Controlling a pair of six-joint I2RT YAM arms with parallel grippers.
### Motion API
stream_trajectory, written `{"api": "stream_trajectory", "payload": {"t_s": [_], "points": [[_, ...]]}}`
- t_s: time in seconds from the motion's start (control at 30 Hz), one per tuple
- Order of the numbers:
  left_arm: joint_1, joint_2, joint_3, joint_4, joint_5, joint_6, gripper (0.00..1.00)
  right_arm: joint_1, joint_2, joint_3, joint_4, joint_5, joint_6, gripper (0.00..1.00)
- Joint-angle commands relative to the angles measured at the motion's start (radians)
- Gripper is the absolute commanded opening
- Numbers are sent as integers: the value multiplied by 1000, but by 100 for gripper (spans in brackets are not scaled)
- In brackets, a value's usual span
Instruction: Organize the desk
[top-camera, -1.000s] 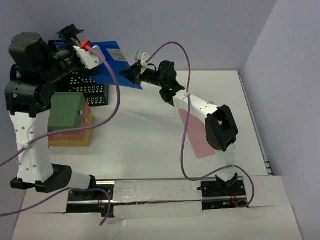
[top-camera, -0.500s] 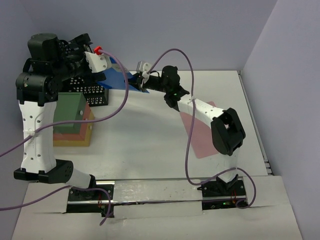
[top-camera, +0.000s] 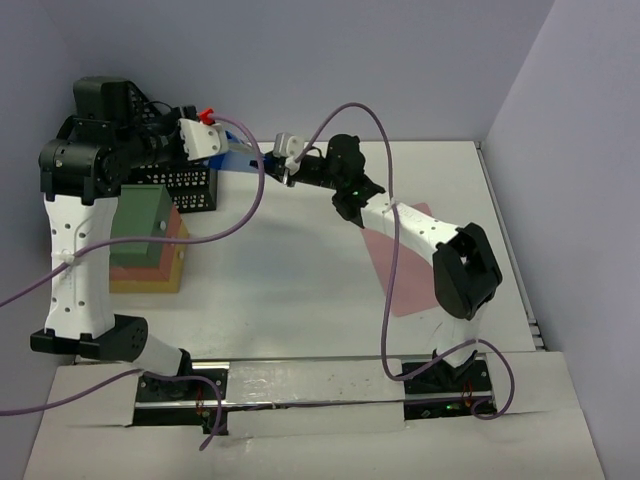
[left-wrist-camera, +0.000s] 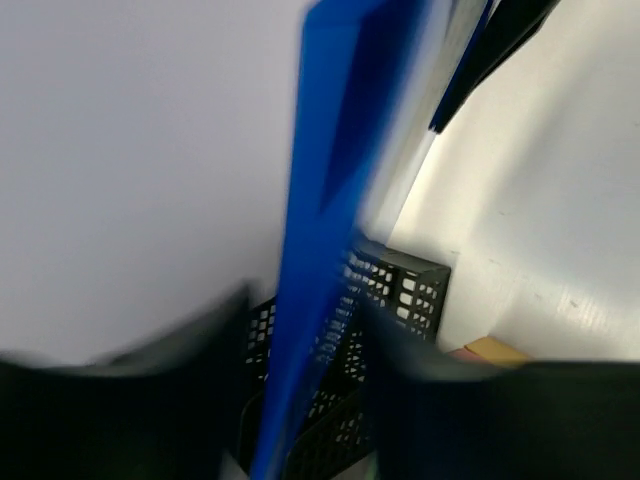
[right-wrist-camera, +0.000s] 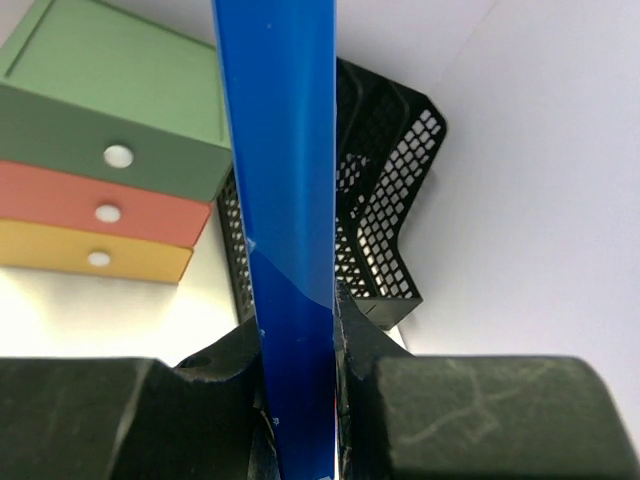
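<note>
Two wrist views, right jaws pinching blue folder (right-wrist-camera: 285, 200), left jaws blurred, grip cannot be told

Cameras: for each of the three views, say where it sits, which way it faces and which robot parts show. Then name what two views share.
Top external: above and behind the bases, looking down on the desk; left arm and right arm show whole.
Left wrist: on the left arm, facing along the blurred folder toward the rack; its own fingers show.
Right wrist: on the right arm, facing along the folder toward rack and drawers; its fingers pinch the folder.
Shared: both wrist views show folder and rack.
</note>
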Motion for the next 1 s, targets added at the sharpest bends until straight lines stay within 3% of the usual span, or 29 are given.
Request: {"api": "stream_trajectory", "payload": {"t_s": [0.0,0.2,0.23,0.27,0.33,0.4,0.5,0.67,0.97], "points": [[4,2,22,-56,44,36,0,19,-47,16,71,1,-11,0],[5,-67,-115,97,-42,62,0,23,39,71,146,32,111,1],[5,-66,-119,131,-64,74,0,23,72,96,173,56,165,10],[6,-59,-119,132,-89,75,0,23,74,112,184,63,168,11],[25,-14,-80,144,-145,133,0,27,142,169,205,96,272,41],[43,22,-25,136,-160,183,0,28,181,199,231,142,358,64],[109,109,79,123,-152,254,0,28,196,189,267,220,439,74],[208,216,218,69,-150,383,0,28,128,37,360,284,451,76],[340,251,188,24,-127,436,0,28,66,-178,445,297,481,76]]}}
